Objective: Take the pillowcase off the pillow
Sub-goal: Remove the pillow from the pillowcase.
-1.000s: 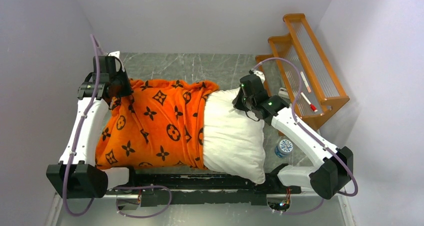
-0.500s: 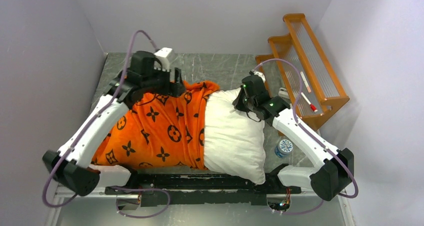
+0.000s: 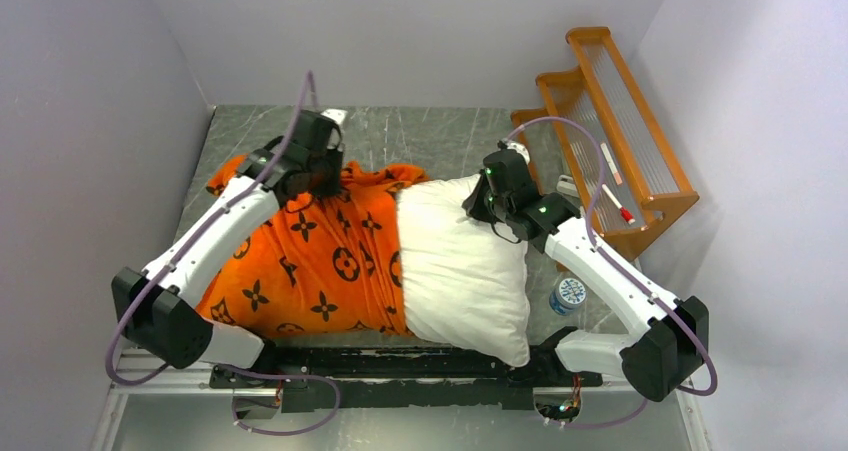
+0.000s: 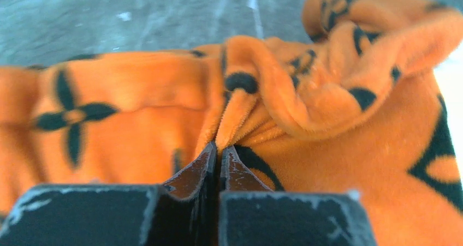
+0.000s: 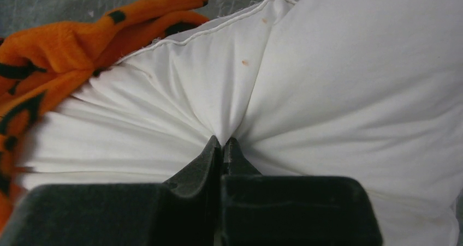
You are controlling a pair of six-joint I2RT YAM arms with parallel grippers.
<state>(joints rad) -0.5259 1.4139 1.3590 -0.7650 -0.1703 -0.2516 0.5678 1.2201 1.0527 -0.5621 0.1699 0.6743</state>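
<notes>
The orange pillowcase (image 3: 320,256) with dark brown motifs covers the left part of the white pillow (image 3: 465,271), whose right half lies bare. My left gripper (image 3: 335,178) is shut on a pinched fold of the pillowcase (image 4: 240,104) at its far edge; in the left wrist view the gripper (image 4: 220,148) has its jaws closed on the fabric. My right gripper (image 3: 478,199) is shut on the pillow's far upper part; in the right wrist view the gripper (image 5: 223,142) pinches gathered white pillow fabric (image 5: 338,93).
An orange wooden rack (image 3: 610,121) stands at the back right, with small items beside it. A round tub (image 3: 569,293) stands by the pillow's right edge. The grey marble table (image 3: 420,131) shows behind the pillow. White walls close in on all sides.
My left arm swung from the pillowcase's far left corner toward the middle, then pulled back left, and the pillowcase edge slid left, baring more pillow. The right arm held still.
</notes>
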